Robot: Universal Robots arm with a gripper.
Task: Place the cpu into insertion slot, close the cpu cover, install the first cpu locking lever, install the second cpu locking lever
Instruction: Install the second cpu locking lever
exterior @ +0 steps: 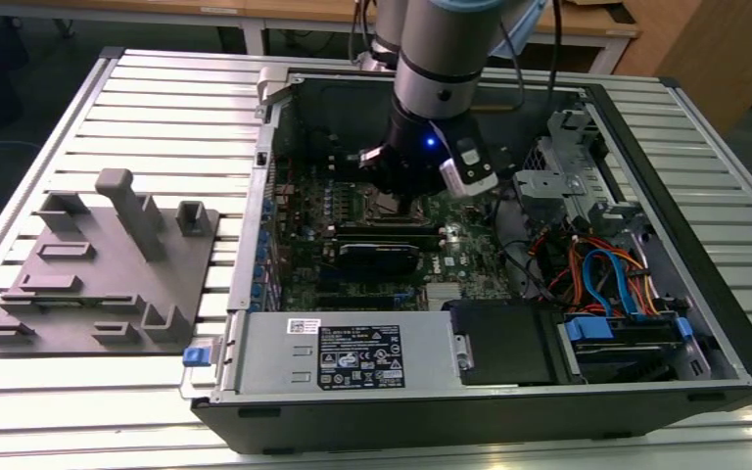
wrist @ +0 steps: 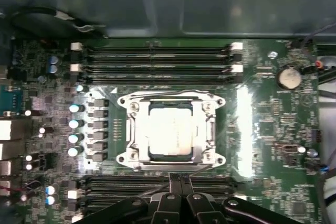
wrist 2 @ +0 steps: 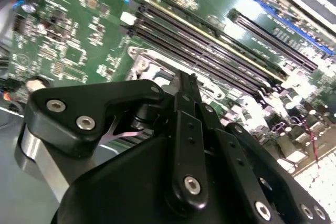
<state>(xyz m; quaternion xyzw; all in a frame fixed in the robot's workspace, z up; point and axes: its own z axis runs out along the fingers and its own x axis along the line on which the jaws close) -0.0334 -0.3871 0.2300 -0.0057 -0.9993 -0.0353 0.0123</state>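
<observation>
In the first wrist view the cpu [wrist: 169, 132] lies flat in the socket with its pale metal face up. The grey cpu cover [wrist: 133, 129] lies closed around it as a frame. My gripper [wrist: 181, 181] is shut, its two black fingers pressed together with the tips just off the socket's edge, beside the memory slots. A thin metal lever rod [wrist: 202, 168] runs slantwise past the tips at that edge. In the second wrist view the fingertips [wrist 2: 185, 81] stand over a corner of the socket [wrist 2: 146, 66]. In the exterior view the gripper [exterior: 403, 202] is low inside the open computer case.
Long black memory slots [wrist: 157, 60] run on both sides of the socket. The case walls [exterior: 271, 147] surround the motherboard, with a power supply [exterior: 337, 352] in front and cables [exterior: 605, 279] and drive bays at the exterior view's right. A grey fixture plate [exterior: 102, 274] lies on the slatted table.
</observation>
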